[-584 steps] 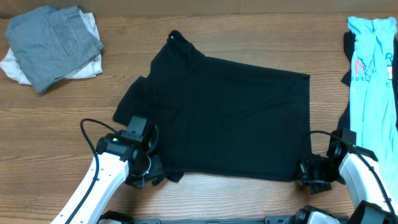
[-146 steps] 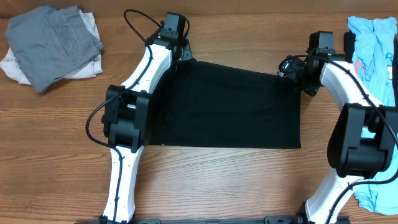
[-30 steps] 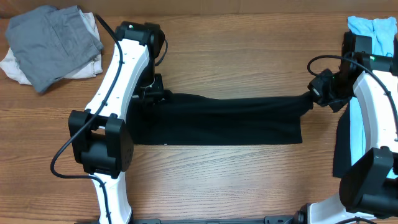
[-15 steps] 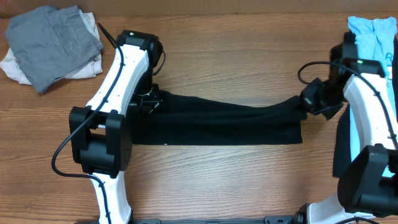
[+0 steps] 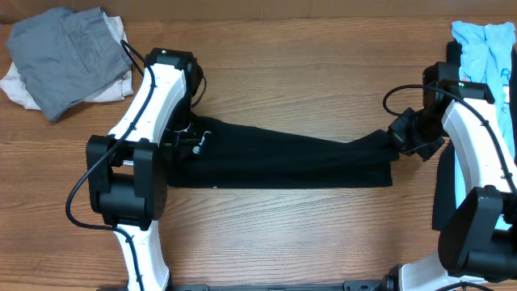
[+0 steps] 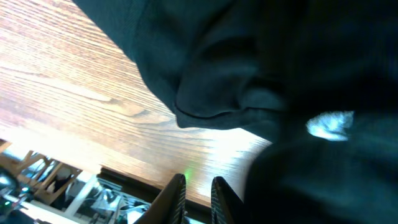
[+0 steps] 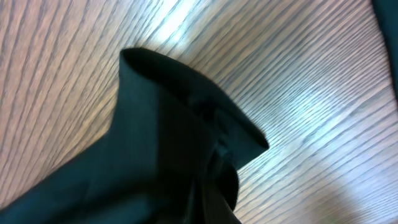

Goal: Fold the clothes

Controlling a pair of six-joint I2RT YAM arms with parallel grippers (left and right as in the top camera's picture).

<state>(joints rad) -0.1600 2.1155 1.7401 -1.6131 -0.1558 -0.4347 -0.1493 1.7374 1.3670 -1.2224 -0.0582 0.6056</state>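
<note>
black T-shirt point(image 5: 291, 158): folded strip across tabletop point(image 5: 307, 65) middle | right gripper point(image 5: 397, 137): clamped on its raised right end | left gripper point(image 6: 197, 193): jaws slightly parted at its left end, holding nothing | grey pile point(image 5: 69, 52): far-left corner

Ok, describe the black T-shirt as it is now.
The black T-shirt is soft, matte fabric with a small white print, folded into a long narrow band across the wooden table. Its lower edge lies straight; the upper layer slopes, bunched at the right end where the right gripper pinches it. The left gripper sits at its left end.
</note>
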